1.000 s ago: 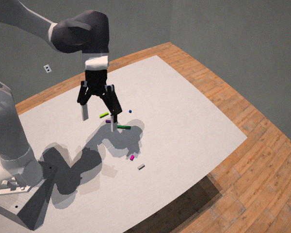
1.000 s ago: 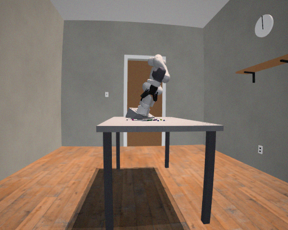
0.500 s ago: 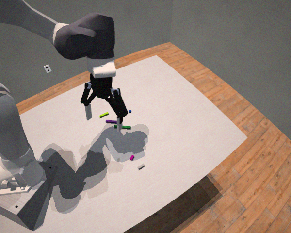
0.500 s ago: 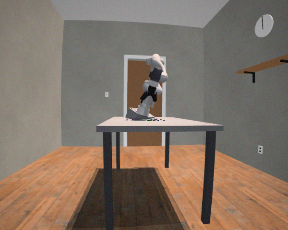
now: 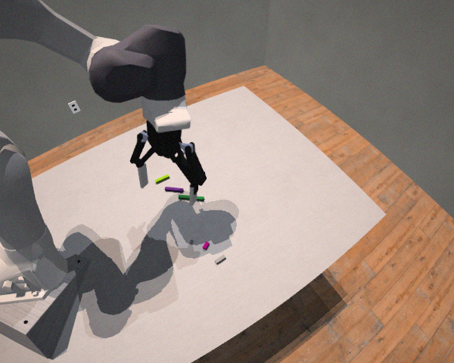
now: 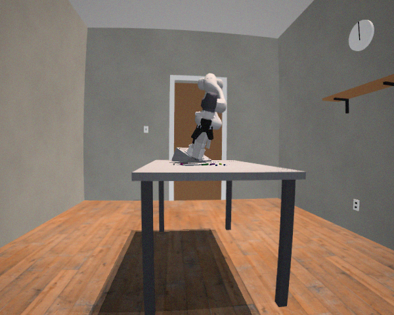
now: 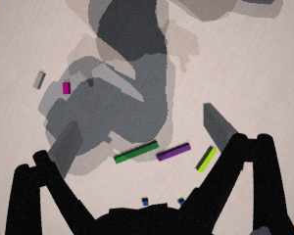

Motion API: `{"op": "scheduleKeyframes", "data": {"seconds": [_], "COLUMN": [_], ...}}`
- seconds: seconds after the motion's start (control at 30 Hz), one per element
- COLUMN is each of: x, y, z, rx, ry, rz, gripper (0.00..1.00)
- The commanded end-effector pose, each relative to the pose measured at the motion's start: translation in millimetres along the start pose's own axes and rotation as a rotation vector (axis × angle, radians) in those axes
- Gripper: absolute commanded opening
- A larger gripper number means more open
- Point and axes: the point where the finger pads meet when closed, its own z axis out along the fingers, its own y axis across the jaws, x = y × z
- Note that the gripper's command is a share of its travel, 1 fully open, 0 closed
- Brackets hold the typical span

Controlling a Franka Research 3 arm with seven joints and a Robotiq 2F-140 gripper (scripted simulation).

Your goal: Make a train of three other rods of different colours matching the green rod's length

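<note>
Jaws fully spread (holding nothing), hanging above purple rod (image 5: 174, 189), green rod (image 5: 191, 197) and lime rod (image 5: 162, 179)

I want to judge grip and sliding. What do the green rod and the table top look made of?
Green rod: probably plastic or painted wood, with flat, even, matt colour, crisp edges and no grain. Table top: a pale, matt, laminate-like sheet, uniform off-white without gloss; the shadows on it are crisp-edged. Neither look settles it for certain.
</note>
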Motion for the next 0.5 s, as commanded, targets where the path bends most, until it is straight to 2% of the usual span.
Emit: {"op": "scheduleKeyframes", "data": {"seconds": [0.0, 0.43, 0.47], "x": [-3.1, -3.1, -8.3], "y": [-2.5, -2.5, -9.6], "z": [-0.8, -0.8, 3.8], "rx": [0.003, 0.003, -0.013], "ry": [-0.011, -0.011, -0.055], "rz": [-0.040, -0.040, -0.058], "gripper": [1.00, 1.00, 1.00]}}
